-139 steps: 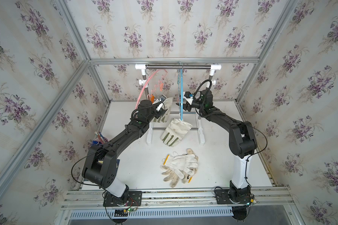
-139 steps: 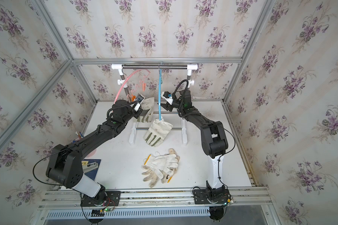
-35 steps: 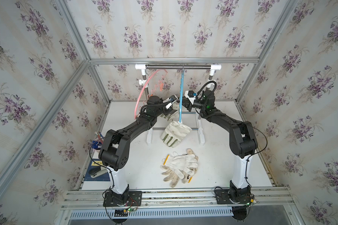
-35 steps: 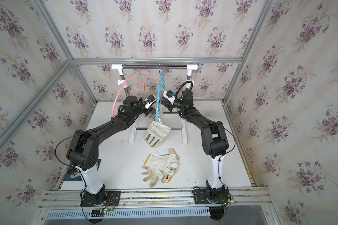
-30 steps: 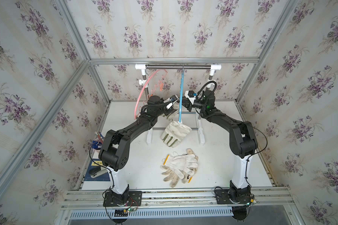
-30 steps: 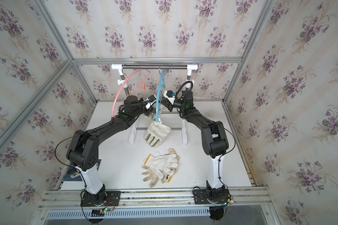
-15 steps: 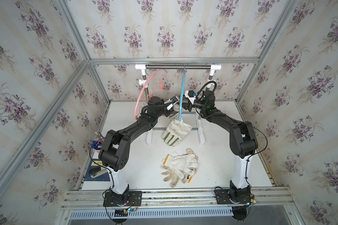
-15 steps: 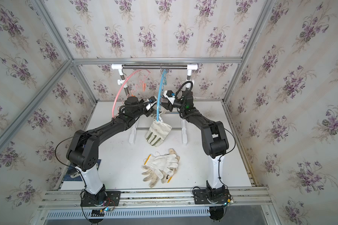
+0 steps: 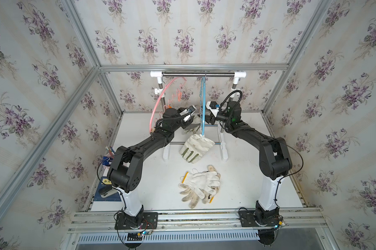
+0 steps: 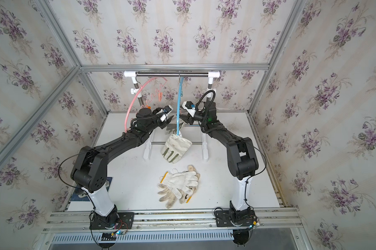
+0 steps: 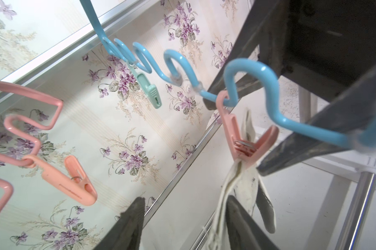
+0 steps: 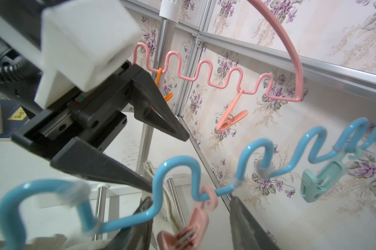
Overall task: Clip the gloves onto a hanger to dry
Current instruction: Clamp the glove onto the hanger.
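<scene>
Nearest, on the bare worktop (image 9: 247, 173): heap of knit gloves (image 9: 201, 184), loose, well apart from both arms, not yet hung. Beyond, between the rack's feet: one canvas glove (image 9: 194, 149) dangling cuff-up from the low end of the blue hanger (image 9: 202, 116). Higher on the same wavy wire: second canvas glove (image 11: 243, 190), cuff pinched in the pink clip (image 11: 241, 138), clip closed on the cloth. On one side of the wire, left gripper (image 12: 168, 164), fingers (image 12: 161, 121) spread and holding nothing, one just beside the hanging cloth, contact unclear. Opposite, right gripper (image 11: 232, 138), fingers (image 11: 312, 138) likewise spread, flanking wire and clip without squeezing either. Step in hand, as judged: release and withdrawal. To do it well: keep both pairs wide, back each arm out along its own line, avoid dragging cloth or wire, watch for a swinging hanger. Farther along the wire: free green clip (image 11: 149, 91), probably the next one to use. Open room: ample toward the front, scant behind. Farthest: pink hanger (image 11: 31, 92) close beside the left arm, rack rail (image 9: 197, 74) overhead, then the back wall.
</scene>
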`<state>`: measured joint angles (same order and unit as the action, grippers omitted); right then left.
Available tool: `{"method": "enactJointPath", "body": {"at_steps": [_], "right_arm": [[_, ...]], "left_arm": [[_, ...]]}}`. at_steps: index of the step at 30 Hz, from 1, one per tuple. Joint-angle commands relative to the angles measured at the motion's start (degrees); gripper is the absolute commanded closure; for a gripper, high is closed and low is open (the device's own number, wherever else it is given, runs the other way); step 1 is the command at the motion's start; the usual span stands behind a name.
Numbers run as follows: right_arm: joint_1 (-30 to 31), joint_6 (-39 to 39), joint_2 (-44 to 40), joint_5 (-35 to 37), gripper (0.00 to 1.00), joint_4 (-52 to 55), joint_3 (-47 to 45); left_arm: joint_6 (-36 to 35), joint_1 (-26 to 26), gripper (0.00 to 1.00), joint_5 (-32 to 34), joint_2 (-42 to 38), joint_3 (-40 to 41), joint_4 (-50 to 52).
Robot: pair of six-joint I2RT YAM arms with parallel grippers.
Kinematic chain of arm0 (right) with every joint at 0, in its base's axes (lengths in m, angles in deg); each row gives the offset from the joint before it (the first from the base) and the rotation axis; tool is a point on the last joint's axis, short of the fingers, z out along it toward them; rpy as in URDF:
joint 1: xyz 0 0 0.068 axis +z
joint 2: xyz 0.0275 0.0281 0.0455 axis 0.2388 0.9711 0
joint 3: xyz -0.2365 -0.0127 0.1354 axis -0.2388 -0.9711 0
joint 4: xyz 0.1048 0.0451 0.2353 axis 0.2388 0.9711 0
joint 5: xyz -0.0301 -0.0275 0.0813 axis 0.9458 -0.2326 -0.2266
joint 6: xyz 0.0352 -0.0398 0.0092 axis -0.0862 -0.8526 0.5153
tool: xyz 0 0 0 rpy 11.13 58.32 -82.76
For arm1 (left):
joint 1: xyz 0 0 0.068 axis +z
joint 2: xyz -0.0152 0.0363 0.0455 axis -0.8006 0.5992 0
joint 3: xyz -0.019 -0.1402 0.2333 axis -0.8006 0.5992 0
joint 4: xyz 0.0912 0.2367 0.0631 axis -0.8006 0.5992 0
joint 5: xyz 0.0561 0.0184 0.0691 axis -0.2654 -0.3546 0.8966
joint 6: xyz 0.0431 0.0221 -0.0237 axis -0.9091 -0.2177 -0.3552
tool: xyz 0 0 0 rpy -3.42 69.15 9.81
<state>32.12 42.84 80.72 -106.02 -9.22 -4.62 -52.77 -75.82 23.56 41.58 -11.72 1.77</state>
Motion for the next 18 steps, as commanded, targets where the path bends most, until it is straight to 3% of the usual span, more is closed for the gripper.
{"method": "enactJointPath", "body": {"at_steps": [1,4,10,18], "right_arm": [[0.0,-2.2,-3.0,2.9,0.43,0.0,-3.1],[0.4,-4.1,-6.8,6.1,0.43,1.6,-6.7],[1.3,-6.7,-16.3,19.5,0.43,4.7,-13.5],[3.4,-5.9,-30.4,30.2,0.46,6.8,-22.6]], "left_arm": [[0.5,0.0,0.34,2.1,-1.6,1.1,-3.3],[0.4,0.0,0.33,2.7,-3.7,2.9,-3.6],[1.1,0.2,0.32,1.6,-9.2,6.9,-3.7],[3.7,0.1,0.33,-5.0,-19.2,10.1,2.4]]}}
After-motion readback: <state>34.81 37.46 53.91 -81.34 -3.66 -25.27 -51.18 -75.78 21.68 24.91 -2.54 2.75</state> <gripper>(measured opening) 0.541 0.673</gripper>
